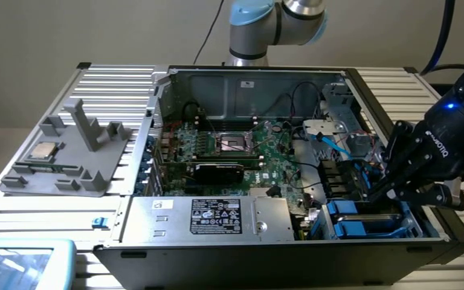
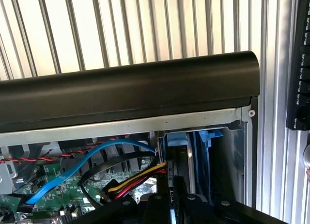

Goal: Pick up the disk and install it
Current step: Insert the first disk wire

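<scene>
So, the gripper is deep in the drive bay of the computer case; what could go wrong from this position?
1. The shut gripper sits right beside the yellow and red wires and the blue cable; it could snag or pull them.
2. The bay under the case's black edge looks narrow, with blue carriers close by; a slightly tilted move might jam or scrape there.

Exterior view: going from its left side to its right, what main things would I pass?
Grey holder with the processor chip lying on it → labelled power-supply box → the robot's hand, at the exterior view's right.
</scene>
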